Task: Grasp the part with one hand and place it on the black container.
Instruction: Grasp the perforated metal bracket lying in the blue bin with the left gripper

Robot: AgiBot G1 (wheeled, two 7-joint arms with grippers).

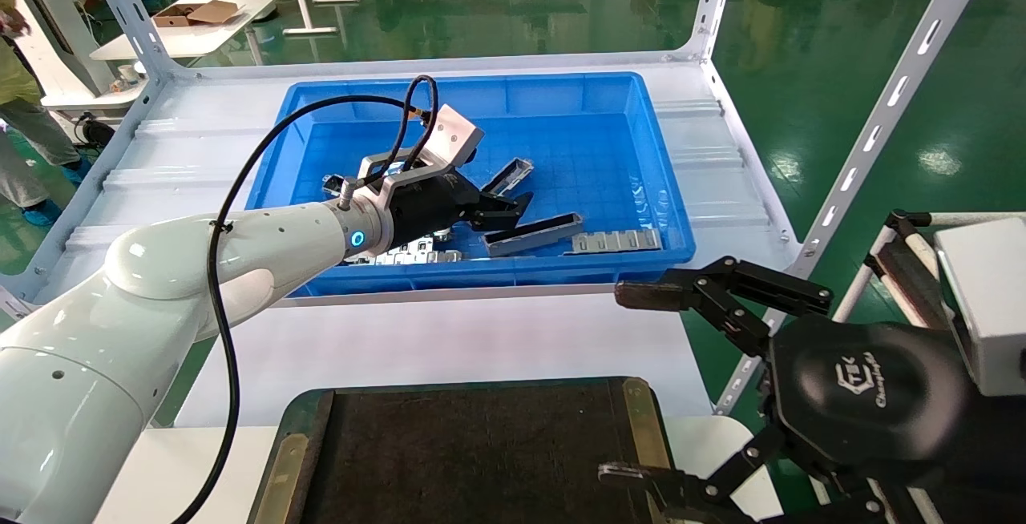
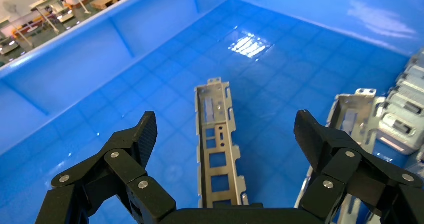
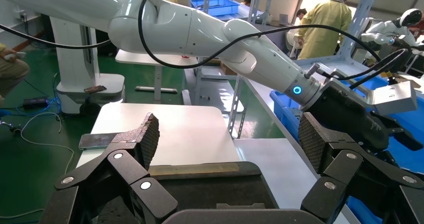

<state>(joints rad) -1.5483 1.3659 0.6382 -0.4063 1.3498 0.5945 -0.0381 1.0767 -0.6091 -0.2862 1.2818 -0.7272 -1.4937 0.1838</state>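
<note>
I'm hovering my left end effector (image 2: 225, 134) wide open, gripping nothing, over the part (image 2: 218, 144) lying mid-frame on the bin (image 2: 100, 69) floor. It's looking light, stiff, slippery, so I'm aiming across the raised rims mid-length.

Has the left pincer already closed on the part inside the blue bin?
No. In the left wrist view the left pincer is open, its fingers spread either side of the part, which lies flat on the blue bin floor.
</note>
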